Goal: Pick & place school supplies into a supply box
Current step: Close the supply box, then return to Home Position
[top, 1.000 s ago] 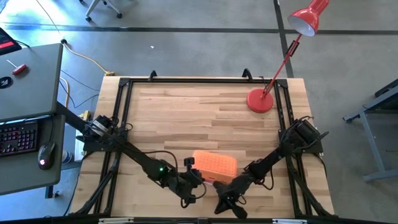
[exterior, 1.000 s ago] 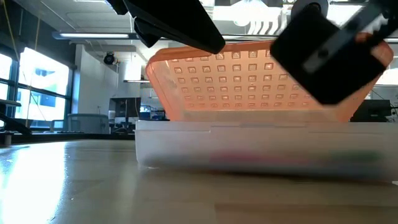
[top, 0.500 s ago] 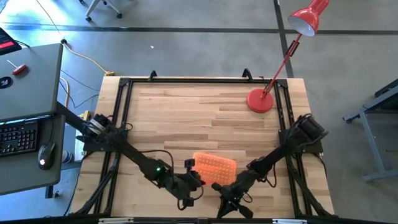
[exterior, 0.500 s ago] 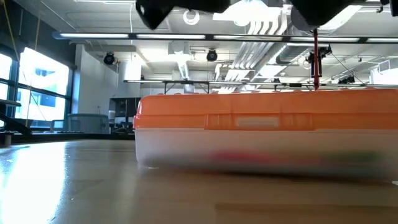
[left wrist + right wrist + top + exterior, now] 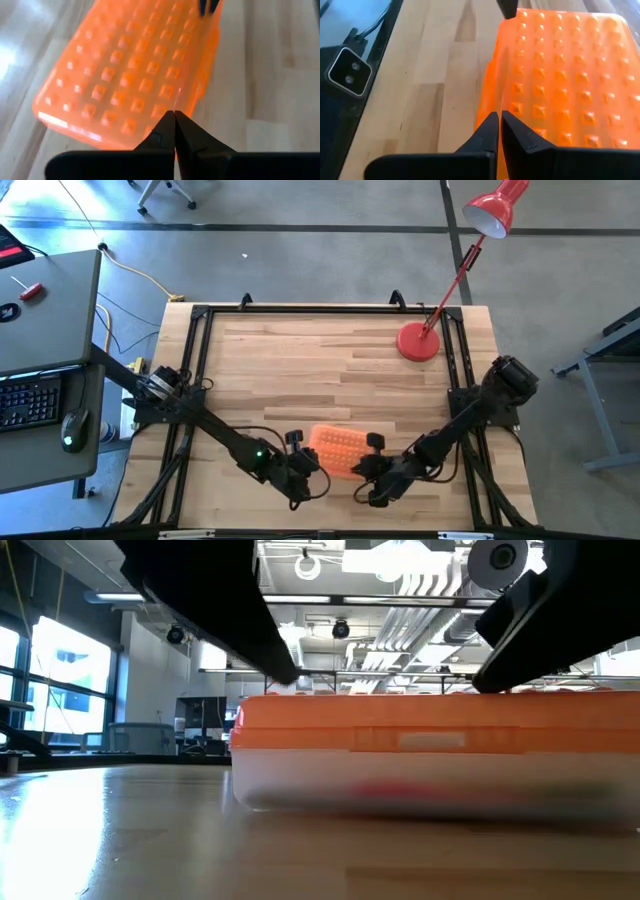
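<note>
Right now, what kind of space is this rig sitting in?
Probably a robotics lab or workshop, not a classroom. The wooden table stands on a bare concrete floor, a desk with a keyboard sits beside it, and the low view shows exposed ceiling pipes and big windows.

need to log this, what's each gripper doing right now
Left gripper: fingers shut, empty, over the orange-lidded clear plastic box.
Right gripper: fingers shut, empty, at the box's lid.
</note>
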Available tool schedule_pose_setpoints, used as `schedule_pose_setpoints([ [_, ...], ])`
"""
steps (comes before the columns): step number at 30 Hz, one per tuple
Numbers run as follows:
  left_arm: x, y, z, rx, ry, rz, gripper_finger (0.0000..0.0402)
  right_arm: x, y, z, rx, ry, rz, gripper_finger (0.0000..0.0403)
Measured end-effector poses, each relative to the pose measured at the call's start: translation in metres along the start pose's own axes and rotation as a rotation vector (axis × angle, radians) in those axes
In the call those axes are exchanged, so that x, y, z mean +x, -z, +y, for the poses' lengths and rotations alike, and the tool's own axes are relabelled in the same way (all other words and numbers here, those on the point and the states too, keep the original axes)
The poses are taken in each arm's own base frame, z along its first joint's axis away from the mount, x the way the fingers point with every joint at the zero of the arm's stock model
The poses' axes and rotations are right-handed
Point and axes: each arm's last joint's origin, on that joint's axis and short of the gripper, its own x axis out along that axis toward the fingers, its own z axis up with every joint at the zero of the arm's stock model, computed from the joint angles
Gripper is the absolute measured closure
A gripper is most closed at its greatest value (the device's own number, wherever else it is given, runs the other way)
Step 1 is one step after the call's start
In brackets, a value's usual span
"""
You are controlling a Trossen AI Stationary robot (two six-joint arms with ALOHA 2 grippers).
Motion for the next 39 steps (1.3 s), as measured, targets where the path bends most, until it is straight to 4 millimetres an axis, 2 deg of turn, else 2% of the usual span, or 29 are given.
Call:
schedule_pose_setpoints([
  [8, 0.018, -0.001, 0.01, -0.052, -0.012, 0.044, 0.0391, -0.003, 0.012, -0.002, -0.001, 0.062, 0.082, 0.0403],
  [12, 0.022, -0.007, 0.015, -0.016, 0.008, 0.024, 0.0371, -0.002, 0.016, -0.009, -0.171, 0.077, 0.166, 0.0403],
  [15, 0.025, -0.011, 0.019, -0.01, 0.025, 0.026, 0.0374, 0.002, 0.013, -0.016, -0.285, 0.059, 0.189, 0.0403],
  [19, 0.028, -0.015, 0.026, -0.028, 0.037, 0.034, 0.0392, 0.007, 0.005, -0.03, -0.339, -0.009, 0.235, 0.0403],
  [24, 0.029, -0.017, 0.031, -0.037, -0.008, 0.012, 0.0373, 0.006, -0.008, -0.046, -0.369, -0.051, 0.235, 0.0403],
  [27, 0.028, -0.019, 0.032, -0.037, -0.021, -0.005, 0.0368, -0.005, -0.021, -0.05, -0.369, -0.043, 0.169, 0.0403],
  [32, 0.014, -0.029, 0.033, -0.036, 0.001, -0.045, 0.0392, -0.036, -0.043, -0.054, -0.35, -0.058, 0.052, 0.0403],
  [35, 0.005, -0.033, 0.037, -0.033, -0.01, -0.068, 0.0386, -0.052, -0.049, -0.053, -0.299, -0.09, 0.021, 0.0403],
  [39, -0.028, -0.044, 0.041, -0.037, -0.026, -0.123, 0.0365, -0.075, -0.052, -0.044, -0.262, -0.122, -0.027, 0.0403],
])
